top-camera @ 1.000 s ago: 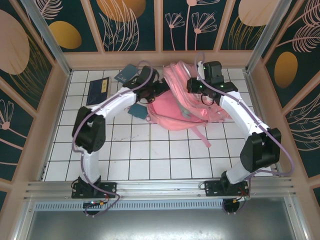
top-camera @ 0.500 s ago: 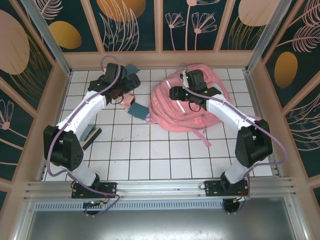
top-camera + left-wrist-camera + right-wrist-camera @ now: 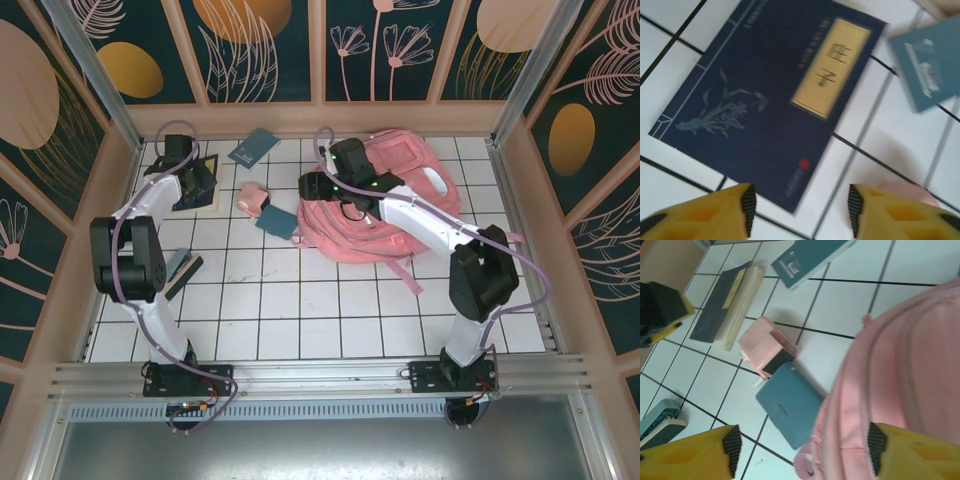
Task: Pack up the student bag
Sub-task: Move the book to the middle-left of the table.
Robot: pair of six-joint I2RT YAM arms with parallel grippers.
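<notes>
I see the student bag (image 3: 345, 228) lying flat on the white-tiled bench, far and right of centre. It is a big, rumpled pink fabric backpack with pale pocket patches at its far end and one pink strap (image 3: 408, 272) trailing toward the near side.

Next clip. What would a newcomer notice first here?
The big pink backpack lies at the back right of the white tiled table, the right end effector open at its left edge. At the back left, the left end effector hovers open over a dark blue book with a yellow label.
</notes>
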